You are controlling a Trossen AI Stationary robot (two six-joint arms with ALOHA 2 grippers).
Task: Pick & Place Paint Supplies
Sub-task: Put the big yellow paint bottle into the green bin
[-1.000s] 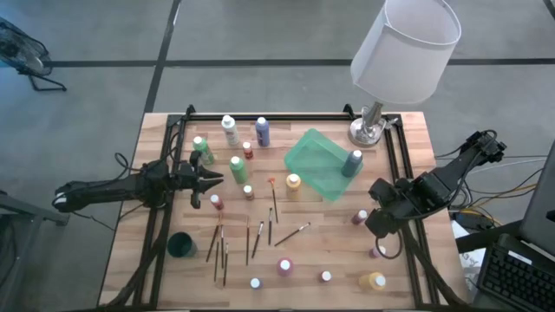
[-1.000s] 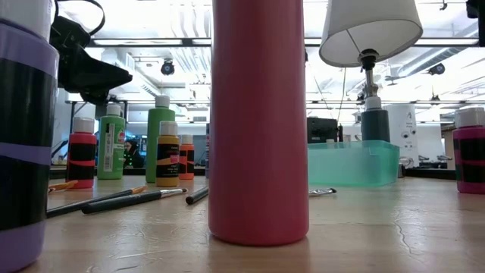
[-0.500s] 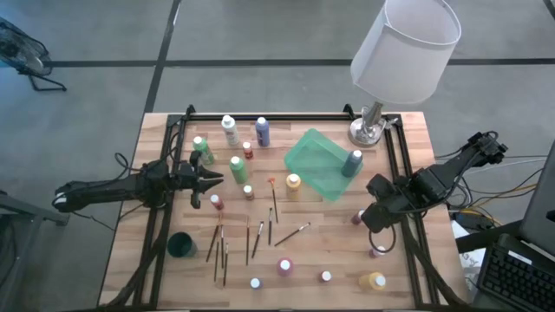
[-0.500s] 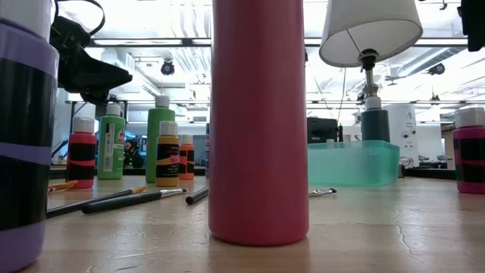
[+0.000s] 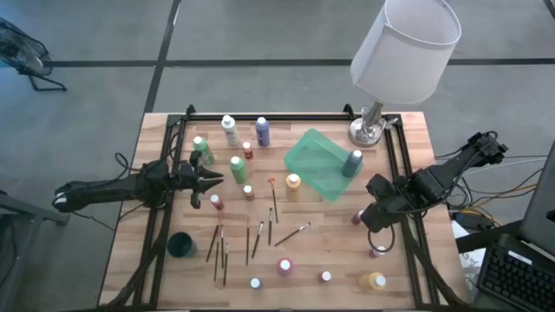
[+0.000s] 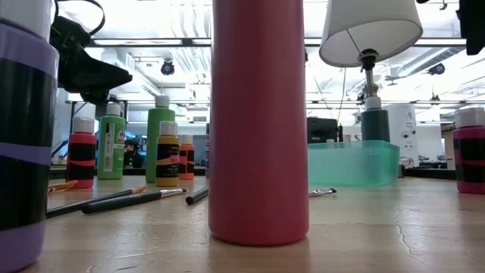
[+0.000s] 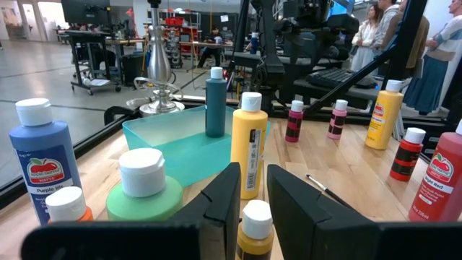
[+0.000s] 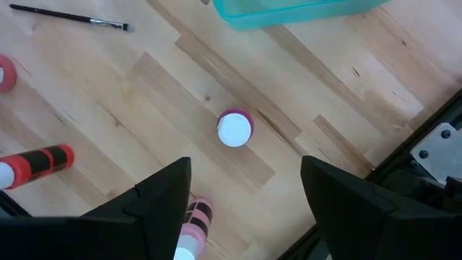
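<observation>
the right gripper (image 5: 375, 218) hovers with jaws wide above a magenta bottle (image 8: 234, 128) standing on the table (image 5: 416, 139) near the green tray (image 5: 314, 160). the left gripper (image 5: 214, 179), jaws narrow and empty, waits among bottles.

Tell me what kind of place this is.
Probably a robotics lab or open workshop: a wooden table with paint bottles stands on a concrete floor, and the left wrist view shows equipment racks and people standing behind.
</observation>
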